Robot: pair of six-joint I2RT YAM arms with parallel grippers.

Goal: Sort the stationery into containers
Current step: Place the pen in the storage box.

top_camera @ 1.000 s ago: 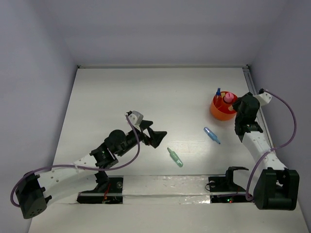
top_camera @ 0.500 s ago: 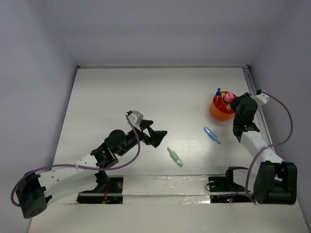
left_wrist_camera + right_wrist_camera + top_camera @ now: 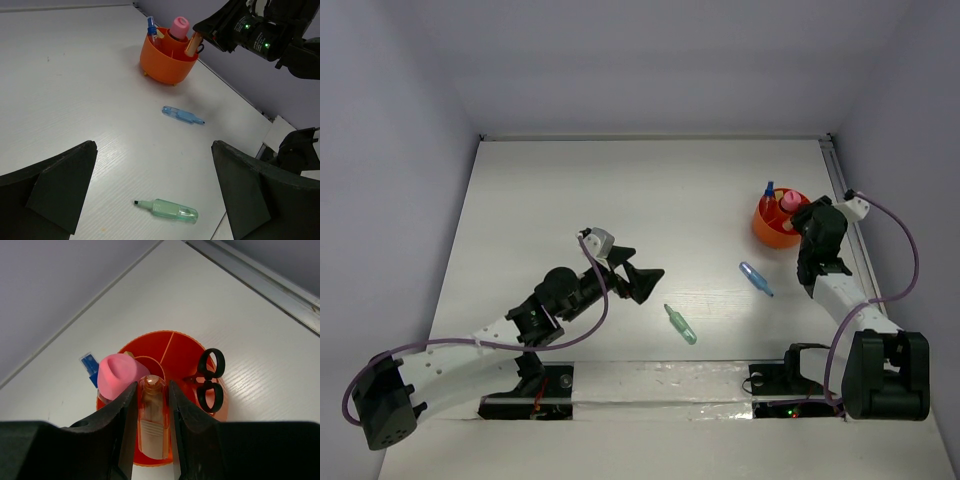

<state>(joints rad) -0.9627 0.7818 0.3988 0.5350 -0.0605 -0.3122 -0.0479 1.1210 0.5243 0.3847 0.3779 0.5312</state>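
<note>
The right tool (image 3: 152, 386) gripped the orange marker (image 3: 151, 422) over the bowl (image 3: 176, 333), upper right of the top view. It was best lowered into a free section, clear of the scissors (image 3: 207, 380), before letting go. The left tool (image 3: 152, 150) hung wide open. Within a second the right arm had edged left – the blue marker (image 3: 755, 278) lay unmoved.

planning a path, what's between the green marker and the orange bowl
Only the blue marker lies between the green marker and the orange bowl, seen in the left wrist view.
</note>
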